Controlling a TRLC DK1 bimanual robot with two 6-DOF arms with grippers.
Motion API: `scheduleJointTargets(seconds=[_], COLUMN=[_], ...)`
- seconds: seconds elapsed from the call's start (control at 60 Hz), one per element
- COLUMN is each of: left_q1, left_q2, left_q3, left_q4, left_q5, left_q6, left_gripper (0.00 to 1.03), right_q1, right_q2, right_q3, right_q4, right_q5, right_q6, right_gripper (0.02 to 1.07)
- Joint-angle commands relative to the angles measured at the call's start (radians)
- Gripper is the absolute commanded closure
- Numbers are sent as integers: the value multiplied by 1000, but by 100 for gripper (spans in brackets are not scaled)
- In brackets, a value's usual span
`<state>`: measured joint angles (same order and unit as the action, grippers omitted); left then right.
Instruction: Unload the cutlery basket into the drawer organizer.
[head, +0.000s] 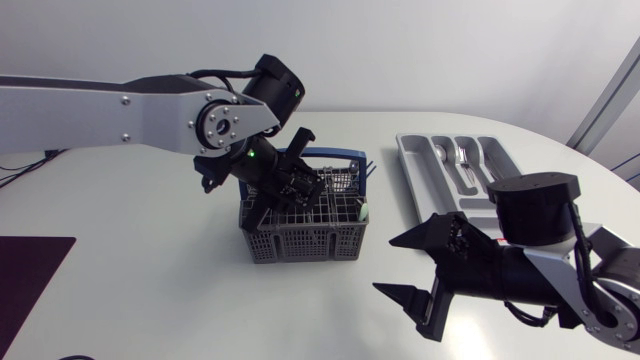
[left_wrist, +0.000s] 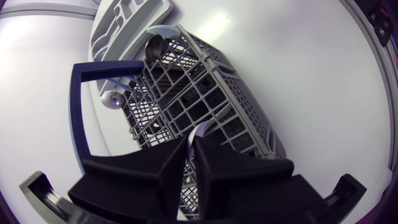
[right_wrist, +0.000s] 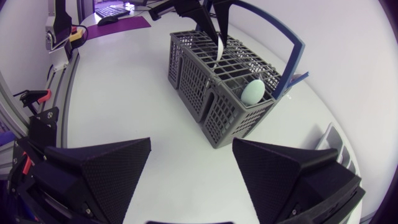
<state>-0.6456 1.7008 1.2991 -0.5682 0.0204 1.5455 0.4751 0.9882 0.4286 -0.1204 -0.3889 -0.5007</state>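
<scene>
left tool (left_wrist: 191, 142) clamped on pale handle (right_wrist: 219, 46), seemingly cutlery, over basket (head: 305, 240) | right tool (head: 385, 266) apart, beside basket

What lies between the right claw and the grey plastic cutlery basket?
Only bare white tabletop, seen in the right wrist view: the right claw is open, apart from the grey plastic cutlery basket.

A white, smooth-topped table (head: 150, 270) with a rounded outline takes up nearly the whole head view. Its far edge runs across at 12 o'clock and curves down toward 3 o'clock. At 8 o'clock a dark purple rectangular mat (head: 30, 285) lies flat on the tabletop, cut off by the view's border. The light is soft and even, leaving only faint grey shadows on the surface. The left wrist view shows a brighter sheen on the white top.
</scene>
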Motion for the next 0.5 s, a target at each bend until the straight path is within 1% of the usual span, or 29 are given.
scheduleJointTargets(seconds=[0.0, 0.483], left_q1=[3, -5], left_q2=[-3, -78], left_q3=[32, 32], left_q4=[-10, -13], left_q5=[0, 0], left_q6=[16, -1], left_gripper=[89, 89], right_q1=[-6, 3], right_q2=[17, -13], right_q3=[24, 24], right_q4=[-22, -47], right_q5=[-13, -8], right_q6=[24, 47], right_gripper=[12, 12])
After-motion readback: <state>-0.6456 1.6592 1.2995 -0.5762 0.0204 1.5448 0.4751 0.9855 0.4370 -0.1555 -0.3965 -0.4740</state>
